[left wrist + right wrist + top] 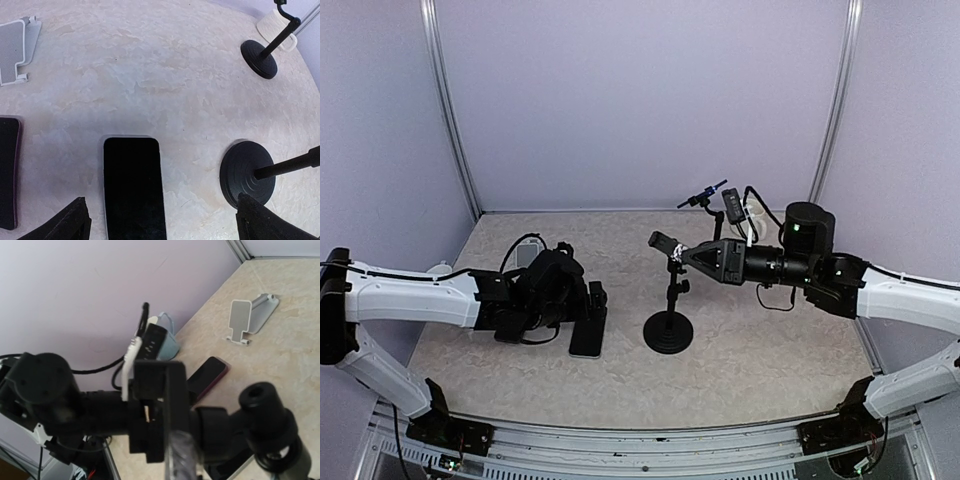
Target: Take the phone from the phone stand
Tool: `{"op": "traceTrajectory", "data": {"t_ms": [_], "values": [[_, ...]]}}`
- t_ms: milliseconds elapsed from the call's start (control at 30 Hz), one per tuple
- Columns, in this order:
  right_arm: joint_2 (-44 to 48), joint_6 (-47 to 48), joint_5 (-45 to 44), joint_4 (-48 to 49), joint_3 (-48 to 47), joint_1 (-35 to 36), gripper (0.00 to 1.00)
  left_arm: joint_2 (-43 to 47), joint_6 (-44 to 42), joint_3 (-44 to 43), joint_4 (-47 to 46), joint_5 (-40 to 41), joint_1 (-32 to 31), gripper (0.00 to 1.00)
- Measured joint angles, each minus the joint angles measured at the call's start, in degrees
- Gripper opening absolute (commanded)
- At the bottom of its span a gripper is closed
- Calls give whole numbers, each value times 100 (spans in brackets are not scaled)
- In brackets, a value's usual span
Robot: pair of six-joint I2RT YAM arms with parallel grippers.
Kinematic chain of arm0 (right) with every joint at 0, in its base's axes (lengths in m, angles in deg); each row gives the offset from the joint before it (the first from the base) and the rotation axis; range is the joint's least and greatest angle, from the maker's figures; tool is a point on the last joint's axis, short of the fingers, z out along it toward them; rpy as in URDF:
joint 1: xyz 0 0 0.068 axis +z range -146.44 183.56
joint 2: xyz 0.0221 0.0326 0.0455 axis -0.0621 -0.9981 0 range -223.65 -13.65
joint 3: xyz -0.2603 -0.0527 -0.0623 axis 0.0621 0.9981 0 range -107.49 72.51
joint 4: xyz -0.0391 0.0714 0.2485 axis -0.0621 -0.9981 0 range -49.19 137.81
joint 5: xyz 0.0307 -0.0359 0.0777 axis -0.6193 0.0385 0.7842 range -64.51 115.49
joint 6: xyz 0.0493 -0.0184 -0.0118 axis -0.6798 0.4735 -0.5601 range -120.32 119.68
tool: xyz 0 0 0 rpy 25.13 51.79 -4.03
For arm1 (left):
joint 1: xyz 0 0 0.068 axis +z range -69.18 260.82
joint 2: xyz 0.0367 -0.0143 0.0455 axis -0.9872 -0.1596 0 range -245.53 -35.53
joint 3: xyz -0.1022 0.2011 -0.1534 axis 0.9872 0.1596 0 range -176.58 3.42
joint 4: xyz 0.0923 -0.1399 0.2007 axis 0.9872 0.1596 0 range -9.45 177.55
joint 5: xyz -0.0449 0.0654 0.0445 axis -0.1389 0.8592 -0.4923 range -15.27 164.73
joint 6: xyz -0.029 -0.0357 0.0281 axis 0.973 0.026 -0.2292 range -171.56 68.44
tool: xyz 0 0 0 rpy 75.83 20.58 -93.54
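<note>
The black phone point(134, 187) lies flat on the table, off the stand; it also shows in the top view point(587, 336). My left gripper point(167, 222) is open just above its near end, and its fingers point(70, 222) touch nothing. The black phone stand point(669, 330) stands upright at mid-table with its clamp head point(664, 242) empty. My right gripper point(686, 253) is shut on that clamp head point(160, 405), which fills part of the right wrist view.
A second phone with a maroon edge point(7, 177) lies left of the black one. A white folding stand point(17, 50) lies further back on the left. Another black stand point(258, 58) with a blue clip point(705, 197) is at the back.
</note>
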Motion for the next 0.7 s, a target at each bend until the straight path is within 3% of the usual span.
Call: {"op": "traceTrajectory", "data": {"t_ms": [300, 700], "values": [[-590, 190, -76, 0, -525, 0, 0, 1045, -315, 638, -426, 66, 216, 99], [-2306, 367, -17, 107, -2133, -103, 0, 2004, -557, 914, -577, 66, 658, 99]]}}
